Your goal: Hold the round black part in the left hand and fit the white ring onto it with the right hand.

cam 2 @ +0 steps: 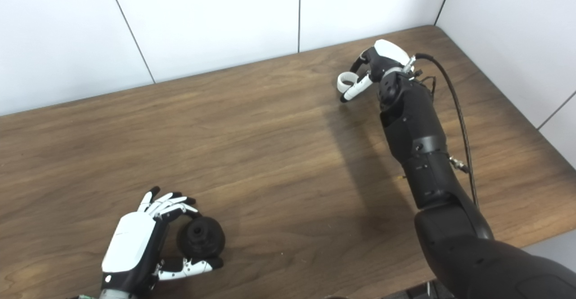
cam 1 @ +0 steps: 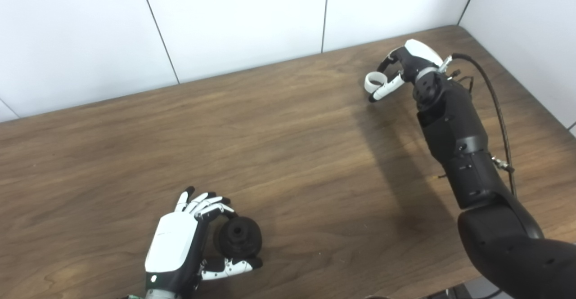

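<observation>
— Nearest the camera, at the front left of the brown wood-grain table [cam 1: 288,146], what is held?

— A round black part with a hollow in its face [cam 1: 239,237] is clasped by the left hand [cam 1: 180,245]; the white-and-black fingers [cam 1: 204,203] are curled over its top and the thumb is pressed in beneath it. Whether the part is lifted clear of the wood or rests on it cannot be told.

— So the first half of the task is judged done?

— It is judged so: the black part is gripped on the left side. The fitting itself is not yet done, since the two pieces are kept well apart, at opposite ends of the table.

— And farther back, towards the right rear corner?

— A small white plastic ring [cam 1: 375,81] is pinched by the right hand [cam 1: 400,67], held at the fingertips above the tabletop near the white panelled wall [cam 1: 234,20]. A black cable [cam 1: 497,110] is seen running along the right forearm.

— What is left, then?

— The ring has to be carried across to the black part, lined up with it, and pressed on.

— How many of each thing are counted?

— One black part, one white ring, two hands, one table. Nothing else is seen lying on the wood.
</observation>
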Robot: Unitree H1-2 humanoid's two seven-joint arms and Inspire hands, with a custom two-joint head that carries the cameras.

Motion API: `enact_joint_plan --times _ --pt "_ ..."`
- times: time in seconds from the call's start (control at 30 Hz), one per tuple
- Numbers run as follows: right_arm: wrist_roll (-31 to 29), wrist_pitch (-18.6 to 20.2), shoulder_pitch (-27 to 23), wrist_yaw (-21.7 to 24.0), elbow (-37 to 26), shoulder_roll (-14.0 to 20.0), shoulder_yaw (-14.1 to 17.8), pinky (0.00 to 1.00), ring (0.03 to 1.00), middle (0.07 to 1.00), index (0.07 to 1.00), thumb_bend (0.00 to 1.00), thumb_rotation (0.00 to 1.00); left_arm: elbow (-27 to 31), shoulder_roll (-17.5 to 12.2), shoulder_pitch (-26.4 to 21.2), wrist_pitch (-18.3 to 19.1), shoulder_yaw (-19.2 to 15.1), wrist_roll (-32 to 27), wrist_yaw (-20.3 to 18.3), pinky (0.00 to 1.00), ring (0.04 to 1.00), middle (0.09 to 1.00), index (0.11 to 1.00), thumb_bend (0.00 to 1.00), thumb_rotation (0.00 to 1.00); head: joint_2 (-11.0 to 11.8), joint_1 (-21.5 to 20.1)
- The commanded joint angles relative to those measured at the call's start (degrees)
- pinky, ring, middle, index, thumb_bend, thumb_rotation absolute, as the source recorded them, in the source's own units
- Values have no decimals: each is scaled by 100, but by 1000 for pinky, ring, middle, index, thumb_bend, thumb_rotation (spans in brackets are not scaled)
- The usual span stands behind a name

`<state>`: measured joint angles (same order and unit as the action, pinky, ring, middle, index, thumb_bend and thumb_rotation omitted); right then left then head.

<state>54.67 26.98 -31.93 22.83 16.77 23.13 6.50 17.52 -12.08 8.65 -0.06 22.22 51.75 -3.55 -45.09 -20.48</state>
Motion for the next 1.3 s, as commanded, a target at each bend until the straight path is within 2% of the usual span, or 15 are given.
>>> enact_joint_plan --times 0.0,0.13,0.33,0.5,0.67,0.8,0.87,1.1,1.27 --pt "48 -7 -329 -156 -113 117 -1 905 901 823 630 853 176 36 -53 39 -15 18 83 -103 990 858 764 484 523 53 -9 -1" --pt "134 -8 -357 -159 -65 82 -6 913 860 786 644 869 198 59 -44 39 4 27 109 -126 987 856 763 484 523 53 -7 6" --pt "290 -7 -369 -117 -33 82 -44 790 796 747 660 869 220 55 -39 45 -8 28 91 -115 992 857 763 484 523 53 -13 12" --pt "199 -7 -330 -147 -87 115 -71 787 772 732 657 857 198 93 -33 45 23 29 102 -162 989 857 764 484 523 54 -13 12" --pt "309 -7 -328 -148 -95 50 38 858 819 751 635 855 175 118 -27 45 47 26 125 -206 992 858 764 484 523 54 -13 12" --pt "280 -7 -291 -118 -128 121 -49 885 857 783 637 851 179 116 -28 46 23 21 138 -189 987 855 764 484 523 54 -41 14" --pt "252 -7 -274 -100 -144 153 -79 854 860 800 636 849 185 126 -31 52 14 20 140 -180 986 854 762 484 523 53 -41 14" --pt "189 -7 -256 -76 -129 222 -148 877 913 844 635 825 181 142 -23 50 13 17 144 -199 995 859 763 484 523 53 -46 14" --pt "90 -7 -242 -121 -123 221 -134 882 913 844 616 818 168 135 -18 51 -7 9 149 -174 997 858 763 484 523 53 -47 22"
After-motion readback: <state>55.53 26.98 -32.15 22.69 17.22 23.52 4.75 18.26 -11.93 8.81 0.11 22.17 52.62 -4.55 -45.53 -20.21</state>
